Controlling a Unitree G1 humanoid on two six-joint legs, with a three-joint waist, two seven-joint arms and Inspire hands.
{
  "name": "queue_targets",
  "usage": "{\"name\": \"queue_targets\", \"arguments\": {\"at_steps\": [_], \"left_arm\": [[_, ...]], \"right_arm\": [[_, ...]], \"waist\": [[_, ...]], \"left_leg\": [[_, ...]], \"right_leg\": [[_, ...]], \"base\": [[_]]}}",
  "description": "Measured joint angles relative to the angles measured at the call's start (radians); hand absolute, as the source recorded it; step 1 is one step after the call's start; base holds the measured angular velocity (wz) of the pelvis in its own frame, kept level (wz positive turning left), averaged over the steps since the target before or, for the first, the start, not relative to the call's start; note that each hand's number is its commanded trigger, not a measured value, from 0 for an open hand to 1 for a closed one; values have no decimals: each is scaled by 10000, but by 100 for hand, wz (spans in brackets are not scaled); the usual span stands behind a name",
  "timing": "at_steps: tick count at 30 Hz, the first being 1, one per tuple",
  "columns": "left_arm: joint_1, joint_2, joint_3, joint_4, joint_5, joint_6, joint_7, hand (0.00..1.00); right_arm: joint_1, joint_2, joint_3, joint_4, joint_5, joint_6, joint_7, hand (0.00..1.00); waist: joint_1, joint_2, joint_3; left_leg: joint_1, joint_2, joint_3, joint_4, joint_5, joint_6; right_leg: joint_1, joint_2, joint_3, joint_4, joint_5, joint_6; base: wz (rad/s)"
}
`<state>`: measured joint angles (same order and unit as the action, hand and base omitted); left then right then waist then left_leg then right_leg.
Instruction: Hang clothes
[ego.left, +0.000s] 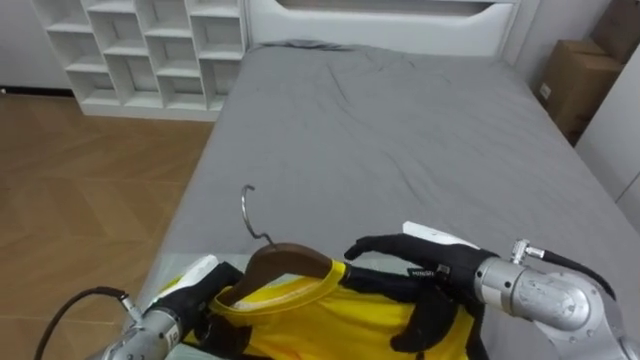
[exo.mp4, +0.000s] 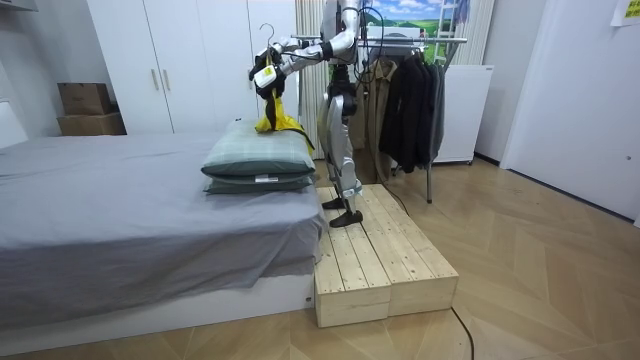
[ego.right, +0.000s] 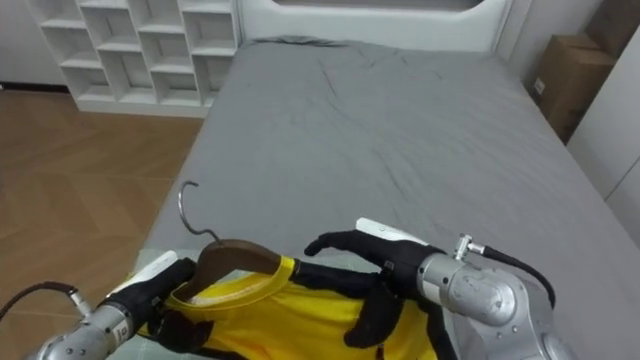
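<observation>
Cut off: the shirt (ego.left: 330, 320) runs off the lower edge of the eye views, and I see only its yellow body and dark trim.
Hanger: brown wood. Its ends sit inside the collar, and the wire hook (ego.left: 248, 210) stands free above the collar.
Left hand (ego.left: 205, 300): curled round the hanger's left end, partly under the collar.
Right hand (ego.left: 440, 265): lies on the shirt's right shoulder. It is open.
Shirt position: held up over the bed (ego.left: 400, 130), above the stacked pillows (exo.mp4: 255, 160) in the room view.
Stance: the robot stands on a wooden platform (exo.mp4: 380, 250) beside the bed.
Behind the robot: a rack (exo.mp4: 410, 40) hung with dark clothes.
Surroundings: a white shelf (ego.left: 150, 50) and a box (ego.left: 575, 80) beyond the bed.
Writing: the box's label is too small for me to read.
</observation>
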<state>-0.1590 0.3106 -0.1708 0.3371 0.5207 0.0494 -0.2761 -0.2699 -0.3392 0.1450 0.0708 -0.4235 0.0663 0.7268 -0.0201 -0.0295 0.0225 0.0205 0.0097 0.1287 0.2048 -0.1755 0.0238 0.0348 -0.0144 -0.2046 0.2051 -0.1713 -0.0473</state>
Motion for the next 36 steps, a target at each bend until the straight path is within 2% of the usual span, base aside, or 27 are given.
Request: {"name": "queue_targets", "arguments": {"at_steps": [6,8,12,20,24,26,36], "left_arm": [[0,-227,1,0,172,296,33,100],[0,-336,1,-20,447,412,102,100],[-3,-540,15,-49,754,610,115,100],[-2,-700,13,-69,831,766,115,100],[-1,-685,-2,-283,945,822,115,100],[0,-639,-63,-463,1085,827,115,100],[-3,-610,-123,-470,1228,837,116,100]], "right_arm": [[-82,505,-33,226,-103,23,-1043,0],[-105,738,9,489,-104,200,-1499,0],[-112,1039,28,795,-135,241,-2020,0],[-113,1087,377,841,-338,380,-2683,0],[-122,1084,489,1150,-843,464,-2693,0],[-122,1066,594,1238,-1151,651,-2690,0],[-122,1011,983,1356,-1858,668,-2637,0]], "waist": [[-18,12,-8],[-13,12,-9],[-13,8,-20],[-6,-18,-38],[0,-25,-48],[13,-15,-55],[-13,10,-82]], "left_leg": [[-16,4,-9,47,0,0],[-90,1,-35,87,0,0],[-129,-15,-111,107,0,0],[-296,-25,-265,318,0,0],[-311,-33,-335,336,0,0],[-322,-33,-346,348,0,0],[-303,-30,-482,387,0,0]], "right_leg": [[13,-9,-36,14,0,0],[-13,-10,-48,21,0,0],[-11,-19,-109,21,-1,1],[-7,-36,-297,10,-3,-1],[-7,-39,-336,1,-3,-1],[-6,-39,-355,2,-3,-2],[87,-31,-467,7,4,-13]], "base": [[1],[5],[6],[7],[4],[0],[3]]}}
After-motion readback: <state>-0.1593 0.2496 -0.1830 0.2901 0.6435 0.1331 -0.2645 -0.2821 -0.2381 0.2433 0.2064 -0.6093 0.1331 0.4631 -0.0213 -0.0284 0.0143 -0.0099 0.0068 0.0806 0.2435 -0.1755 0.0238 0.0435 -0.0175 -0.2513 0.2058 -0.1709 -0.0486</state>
